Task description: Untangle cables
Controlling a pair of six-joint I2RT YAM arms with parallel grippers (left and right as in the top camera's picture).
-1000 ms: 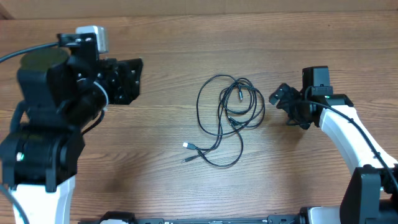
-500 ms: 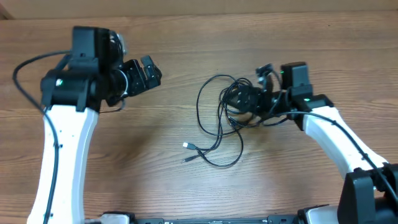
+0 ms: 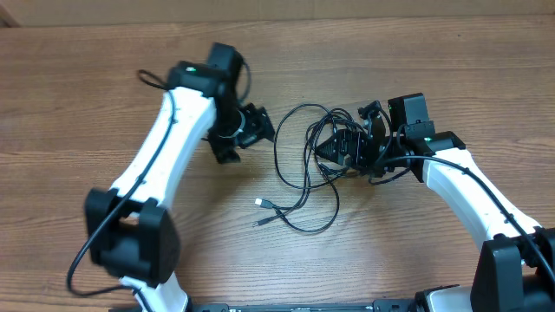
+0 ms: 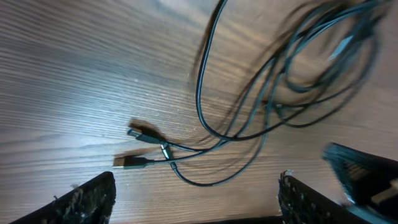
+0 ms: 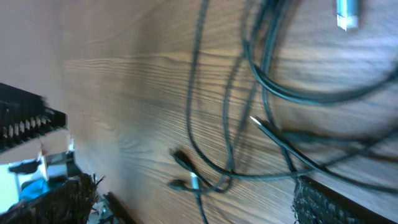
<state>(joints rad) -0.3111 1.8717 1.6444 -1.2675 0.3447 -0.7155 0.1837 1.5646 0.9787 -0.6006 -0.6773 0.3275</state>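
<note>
so far nothing looks untangled: the cables (image 3: 305,178) lie in one looped heap mid-worktop (image 3: 408,251). the left hand (image 3: 250,135) hovers released just beside them; the right hand (image 3: 336,147), spread wide over their right side, grips nothing.

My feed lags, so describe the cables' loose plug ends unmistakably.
Seen from overhead, the black cables lie tangled at the middle of the wooden table. Two strands trail from the tangle's lower-left edge to a pair of small plugs, apart from every loop, one silvery.
</note>
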